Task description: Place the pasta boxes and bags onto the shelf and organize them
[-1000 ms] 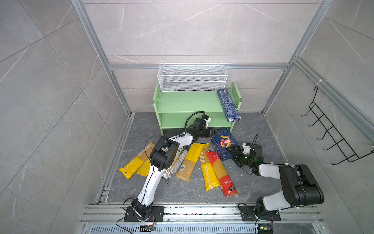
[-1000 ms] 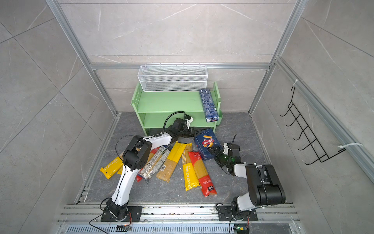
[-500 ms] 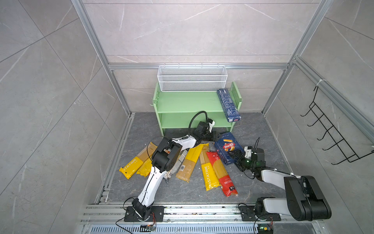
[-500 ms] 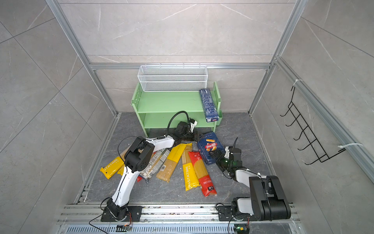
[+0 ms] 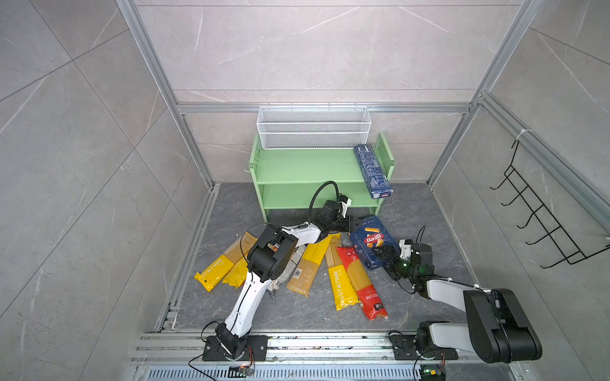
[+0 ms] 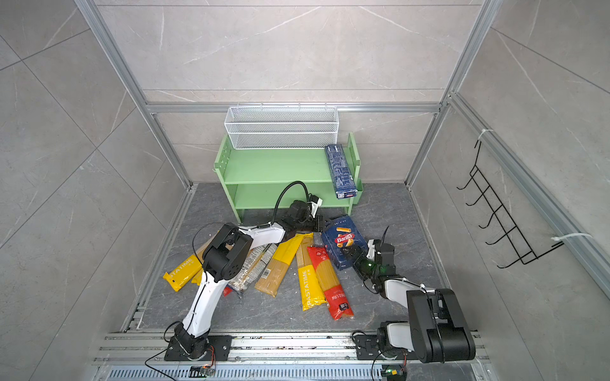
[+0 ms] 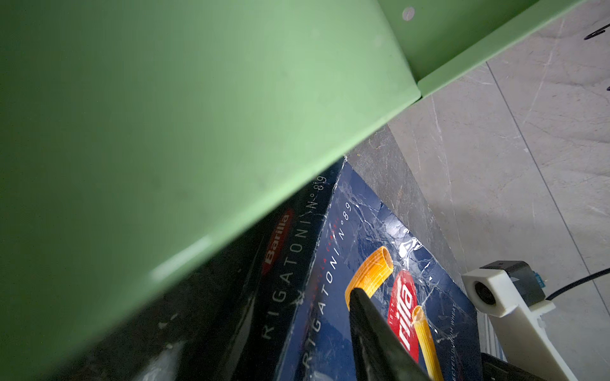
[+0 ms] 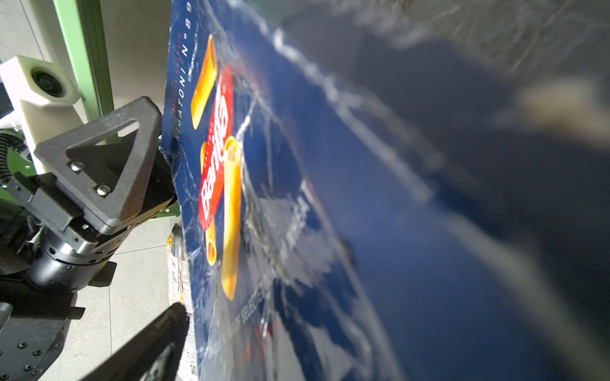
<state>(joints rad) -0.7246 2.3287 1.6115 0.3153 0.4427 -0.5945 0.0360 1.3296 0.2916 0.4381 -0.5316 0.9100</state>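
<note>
- Six spaghetti bags [image 5: 307,277] are lying fanned out on the dark floor [image 5: 412,204] in front of the shelf, none of them on it:
  - a yellow PASTATIME bag [image 5: 216,267] farthest left
  - a second yellow bag [image 5: 235,276] touching it
  - a clear bag [image 6: 252,269] passing under the left arm [image 5: 251,297]
  - a yellow-topped bag [image 5: 312,260]
  - another PASTATIME bag [image 5: 341,287]
  - a red bag [image 5: 363,287] lying just beside that one
- A red corner [image 6: 226,291] is peeking out beneath the arm. I cannot tell whether it is a seventh bag.
- One light green two-tier shelf [image 5: 303,168] is standing at the back. One white wire-mesh basket [image 5: 313,132] is sitting just above and behind its top board.
- The left gripper [image 5: 353,226] is reaching low to the far-left corner of the wide box, just in front of the lower board. In the left wrist view one black finger [image 7: 366,326] is lying over the box's printed face. The other finger is hidden, so I cannot tell whether the gripper is clamping.
- Two dark blue boxes are showing:
  - The wide Barilla rigatoni box [image 5: 371,242] is lying printed face up on the floor between the two grippers.
  - The narrow dark blue box [image 5: 373,171] is resting on the top board against the right side panel, with its front end overhanging.
- The right gripper [image 5: 384,256] is holding its jaws spread wide at the Barilla box's near-right end. One fingertip [image 8: 165,321] is sitting at the box's long edge.
- One black wire hook rack [image 5: 541,205] is hanging on the right wall.
</note>
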